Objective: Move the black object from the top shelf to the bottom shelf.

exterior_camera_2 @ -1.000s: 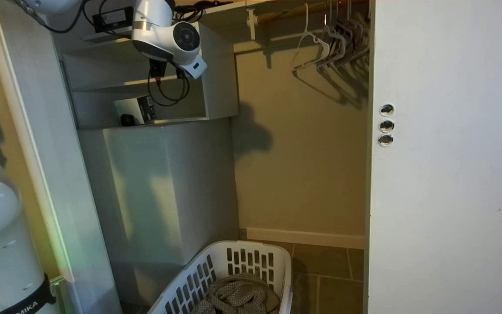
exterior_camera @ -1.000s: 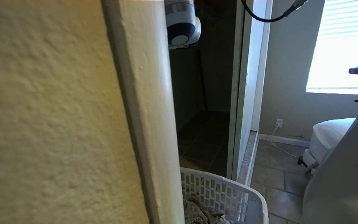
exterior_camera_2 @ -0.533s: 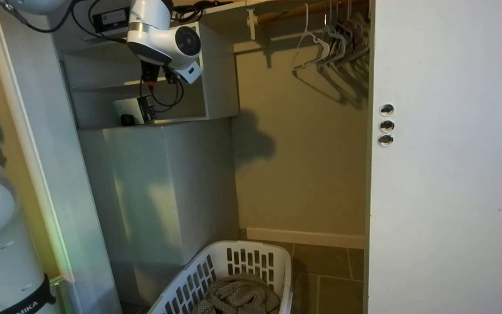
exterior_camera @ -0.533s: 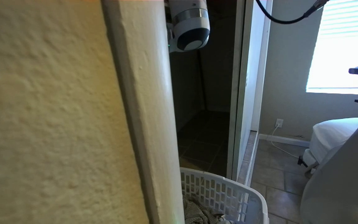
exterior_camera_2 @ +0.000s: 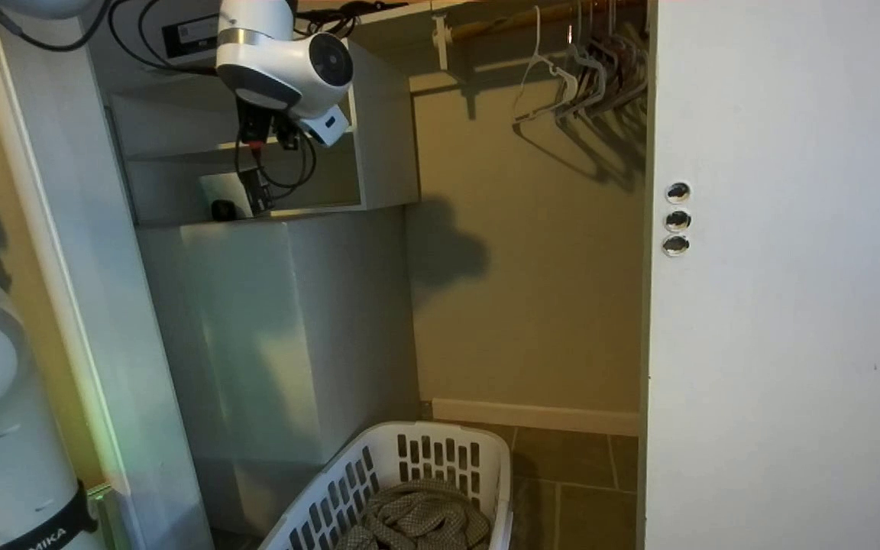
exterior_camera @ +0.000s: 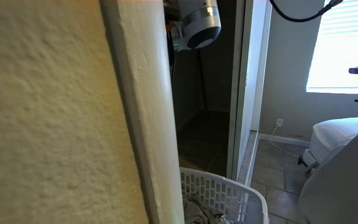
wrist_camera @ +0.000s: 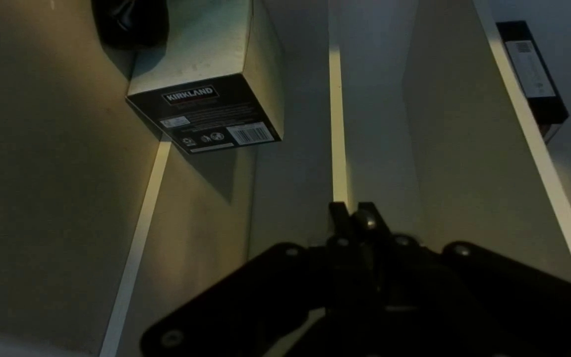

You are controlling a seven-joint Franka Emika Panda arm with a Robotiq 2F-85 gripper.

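My gripper point(wrist_camera: 352, 206) is low in the wrist view. Its fingers are nearly together, with a small dark rounded object point(wrist_camera: 363, 221) with a bright glint between them. It looks held, but the picture is dark. The fingertips overlap the edge of the middle shelf point(wrist_camera: 337, 124) in the picture. The bottom shelf point(wrist_camera: 139, 243) lies to the left in this turned view. In both exterior views the fingers are hidden, behind the arm's wrist point(exterior_camera_2: 287, 76) or the door frame. A black box with a white label point(wrist_camera: 531, 74) lies on the top, also in an exterior view point(exterior_camera_2: 194, 34).
A white and black Kirkland box point(wrist_camera: 201, 59) stands on the bottom shelf with a glossy black object point(wrist_camera: 129, 22) beside it; both show in an exterior view. Cables point(exterior_camera_2: 306, 160) hang from the wrist. A white laundry basket point(exterior_camera_2: 493, 473) stands below, and hangers point(exterior_camera_2: 577, 76) hang rightward.
The arm's wrist has shifted slightly left in an exterior view that shows the shelves, and right in the view past the door frame. The hanging cables moved with it. The shelf items have not moved.
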